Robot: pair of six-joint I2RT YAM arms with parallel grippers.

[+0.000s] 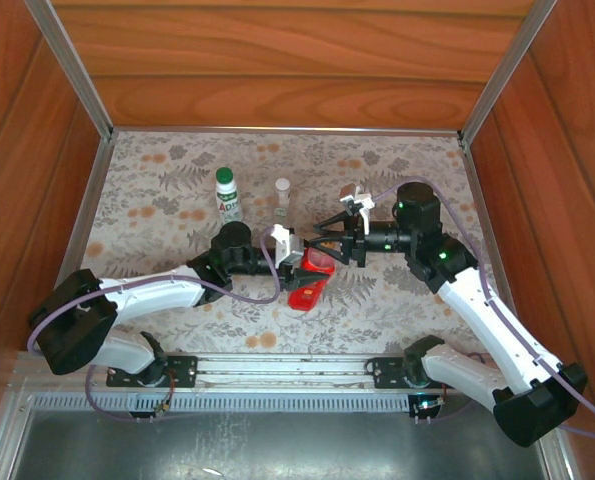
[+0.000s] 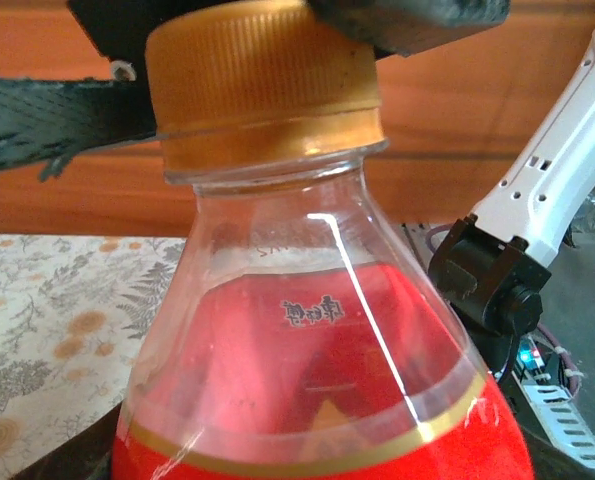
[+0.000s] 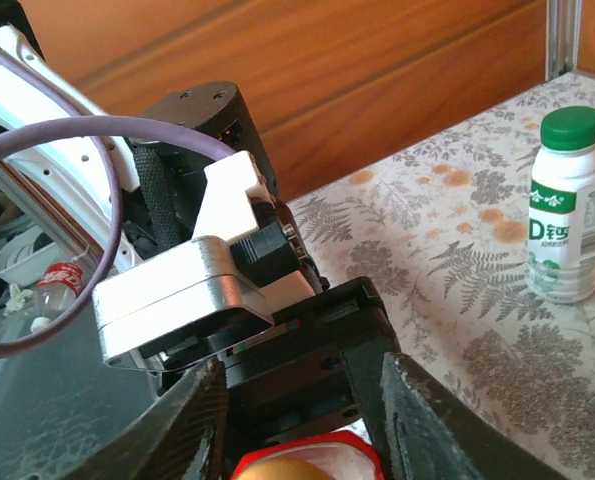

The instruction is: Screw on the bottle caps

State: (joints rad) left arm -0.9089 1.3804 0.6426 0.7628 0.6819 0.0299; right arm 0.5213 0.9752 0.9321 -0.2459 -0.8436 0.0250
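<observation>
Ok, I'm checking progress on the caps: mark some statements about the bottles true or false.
1. The white bottle wears the green cap. True.
2. The red bottle stands free. False: the left pincer holds it.
3. The orange cap sits on the red bottle's neck. True.
4. The right pincer is at the white bottle. False: its fingers flank the orange cap.
</observation>
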